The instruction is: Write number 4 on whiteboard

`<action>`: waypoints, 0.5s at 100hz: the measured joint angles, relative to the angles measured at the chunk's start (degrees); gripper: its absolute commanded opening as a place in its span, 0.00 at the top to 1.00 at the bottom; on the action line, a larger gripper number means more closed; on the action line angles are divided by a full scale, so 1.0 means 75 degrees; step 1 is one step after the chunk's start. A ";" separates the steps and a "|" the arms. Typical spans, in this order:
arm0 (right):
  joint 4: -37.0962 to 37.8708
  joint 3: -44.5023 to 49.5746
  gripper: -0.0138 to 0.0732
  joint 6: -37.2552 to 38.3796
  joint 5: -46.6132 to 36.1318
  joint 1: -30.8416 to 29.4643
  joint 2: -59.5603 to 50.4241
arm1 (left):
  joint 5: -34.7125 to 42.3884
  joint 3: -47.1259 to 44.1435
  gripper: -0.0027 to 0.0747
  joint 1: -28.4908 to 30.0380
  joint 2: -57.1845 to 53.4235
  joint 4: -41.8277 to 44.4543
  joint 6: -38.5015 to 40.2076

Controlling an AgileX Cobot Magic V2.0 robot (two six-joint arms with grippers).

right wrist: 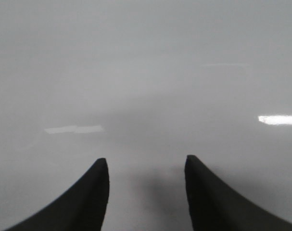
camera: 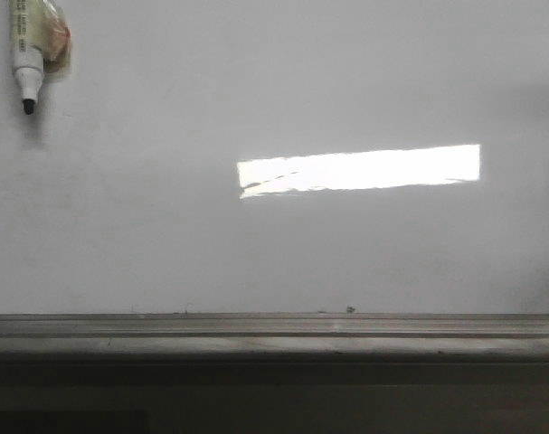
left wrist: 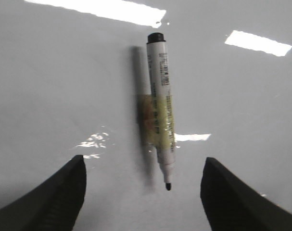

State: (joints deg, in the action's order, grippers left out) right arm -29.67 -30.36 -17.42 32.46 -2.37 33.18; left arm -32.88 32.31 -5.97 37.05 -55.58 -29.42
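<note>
While the whiteboard (camera: 274, 253) fills the front view, you see no drawn 4 on its surface; only a bright rectangular light reflection (camera: 360, 169) lies across the middle. A grey tray rail (camera: 274, 336) runs along the board's lower edge. A marker (camera: 27, 54) sits at the upper left of the board, uncapped, with its black tip pointing down and a patch of yellowish tape around its barrel. In the left wrist view, the left claw (left wrist: 143, 192) stands wide apart and holds nothing; the marker lies against the board between and beyond its fingers, touching neither. In the right wrist view, the right claw (right wrist: 146, 192) is also apart and empty, facing bare board.
</note>
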 measured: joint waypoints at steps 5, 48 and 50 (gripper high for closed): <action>0.0000 0.0000 0.43 0.0000 0.0000 0.0000 0.0000 | 0.0017 0.0031 0.42 -0.0084 0.0212 -0.0487 -0.0410; -0.0013 0.0000 0.43 -0.0015 0.0000 0.0017 0.0000 | 0.0596 0.0941 0.43 -0.1100 0.2266 -0.1210 -0.1371; -0.0013 0.0000 0.43 -0.0015 0.0000 0.0017 0.0000 | 0.0612 0.0956 0.43 -0.1123 0.2353 -0.1176 -0.1371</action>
State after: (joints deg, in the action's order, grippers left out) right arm -29.77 -30.36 -17.54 32.46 -2.24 33.18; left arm -28.29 39.48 -14.39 54.69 -64.40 -39.70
